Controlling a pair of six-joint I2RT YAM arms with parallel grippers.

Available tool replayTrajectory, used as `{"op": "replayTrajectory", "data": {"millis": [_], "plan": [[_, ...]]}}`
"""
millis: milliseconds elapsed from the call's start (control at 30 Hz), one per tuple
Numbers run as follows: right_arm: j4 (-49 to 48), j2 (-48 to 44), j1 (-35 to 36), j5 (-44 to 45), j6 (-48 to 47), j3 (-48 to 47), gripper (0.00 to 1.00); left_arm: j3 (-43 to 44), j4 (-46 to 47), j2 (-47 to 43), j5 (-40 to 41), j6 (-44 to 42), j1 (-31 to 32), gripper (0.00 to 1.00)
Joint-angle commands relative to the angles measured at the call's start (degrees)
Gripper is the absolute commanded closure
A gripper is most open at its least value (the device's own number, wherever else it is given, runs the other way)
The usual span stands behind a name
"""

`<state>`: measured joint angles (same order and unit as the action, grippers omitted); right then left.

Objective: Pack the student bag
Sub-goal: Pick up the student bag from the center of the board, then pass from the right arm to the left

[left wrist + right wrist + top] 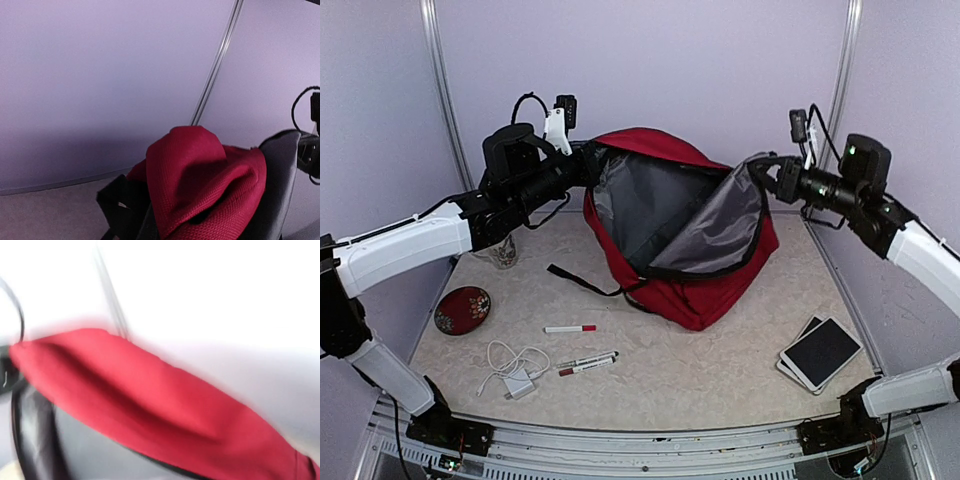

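The student bag [695,290], a dark-red backpack with grey lining [650,205], lies at the middle back of the table with its main opening spread wide. My left gripper [588,166] is at the left rim of the opening and seems shut on the fabric. My right gripper [758,168] holds the flap's corner up at the right. In the left wrist view bunched red fabric [200,185] fills the lower middle and hides the fingers. In the right wrist view the red rim [150,405] is blurred and no fingers show.
On the left stand a glass [503,250] and a round red dish [462,309]. Near the front lie a red-capped marker [570,328], two more markers [587,362] and a white charger with cable [515,372]. A dark tablet stack [820,353] lies front right. A black strap [582,280] trails left of the bag.
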<state>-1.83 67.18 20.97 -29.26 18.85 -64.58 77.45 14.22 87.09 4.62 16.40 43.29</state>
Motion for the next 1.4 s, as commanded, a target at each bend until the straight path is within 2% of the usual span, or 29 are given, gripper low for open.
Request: {"op": "replayTrajectory", "data": {"millis": [0,133,267,400,667,733,800,833,867,967,1067,1133,1267,1367], "plan": [[20.0,9.9,-0.8,0.9,-12.8,-19.8,1.00,-2.5,9.9,-0.5,-2.4,8.3,1.2,1.00],[26.8,21.2,-0.8,0.6,-17.5,-36.0,1.00,-8.2,14.2,0.8,1.6,13.1,6.0,0.99],[34.5,33.3,-0.5,-1.5,-20.3,-47.3,1.00,-11.3,11.9,3.8,0.6,14.8,10.4,0.85],[35.1,38.5,1.4,-0.9,-24.4,-49.9,1.00,-14.9,11.0,4.7,-3.1,16.0,12.1,0.75],[36.9,44.4,6.1,-0.5,-32.8,-50.6,1.00,-19.1,4.0,3.6,-14.1,12.0,14.1,0.72],[38.2,45.3,7.9,-1.0,-35.5,-50.5,1.00,-21.0,3.1,1.8,-18.0,10.2,14.4,0.59],[39.8,45.6,9.0,-2.7,-37.9,-50.1,1.00,-21.8,0.2,-0.4,-23.2,6.3,14.5,0.33],[40.4,45.5,9.1,-4.2,-38.7,-49.7,1.00,-21.7,-2.4,-2.0,-25.2,3.1,14.5,0.07],[40.9,45.1,9.1,-5.4,-39.2,-49.2,1.00,-21.6,-5.2,-4.5,-26.7,-0.4,14.6,0.02],[41.2,43.6,9.4,-7.5,-40.7,-46.6,1.00,-21.8,-13.2,-12.3,-28.2,-11.2,14.5,0.01],[41.3,42.3,9.9,-8.5,-42.0,-43.7,1.00,-23.2,-16.3,-20.5,-25.7,-19.0,14.0,0.01],[41.4,41.7,10.0,-11.5,-42.1,-42.2,1.00,-25.1,-14.0,-24.7,-25.4,-19.2,12.5,0.01],[40.0,40.5,10.8,-13.7,-41.6,-39.8,1.00,-28.3,-4.2,-27.8,-31.7,-14.6,6.8,0.02],[40.3,40.2,11.4,-14.7,-42.0,-39.6,1.00,-25.3,-4.9,-22.6,-26.1,-14.4,5.4,0.14]]}}
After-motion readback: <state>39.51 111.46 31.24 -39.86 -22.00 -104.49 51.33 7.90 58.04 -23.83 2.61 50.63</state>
